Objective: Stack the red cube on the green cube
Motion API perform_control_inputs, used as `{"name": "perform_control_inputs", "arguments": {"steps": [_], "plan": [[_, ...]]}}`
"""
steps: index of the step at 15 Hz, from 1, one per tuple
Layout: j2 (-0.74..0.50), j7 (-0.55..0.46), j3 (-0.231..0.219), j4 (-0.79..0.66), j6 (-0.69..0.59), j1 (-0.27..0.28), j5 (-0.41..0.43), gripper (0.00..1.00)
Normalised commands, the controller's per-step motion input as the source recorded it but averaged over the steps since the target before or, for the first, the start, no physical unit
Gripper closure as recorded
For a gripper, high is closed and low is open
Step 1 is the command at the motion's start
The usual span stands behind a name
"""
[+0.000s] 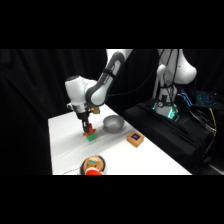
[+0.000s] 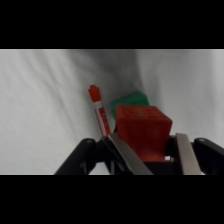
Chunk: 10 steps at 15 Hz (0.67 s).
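From the side, the pincer [image 1: 88, 129] grips the red cube [image 1: 88, 132] directly over the green cube [image 1: 91, 136], at ten o'clock from the worktop [image 1: 65, 150] centre. At the wrist, both fingers [image 2: 125, 152] clamp the red cube [image 2: 142, 130], with green [image 2: 131, 100] peeking out at eleven o'clock.

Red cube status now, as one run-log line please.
hand: shut on red cube | red cube: over green cube, contact unclear | release: not yet | nearby: grey bowl
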Motion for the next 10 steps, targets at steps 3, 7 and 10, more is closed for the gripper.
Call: {"name": "perform_control_inputs", "arguments": {"steps": [3,7,10], "plan": [[0.06,-0.12,0.006,0.12,0.05,-0.015,0.12,0.25],[0.05,-0.12,0.012,0.11,0.02,-0.017,0.128,0.02],[-0.01,-0.11,0.005,0.08,-0.03,0.001,0.107,0.0]]}}
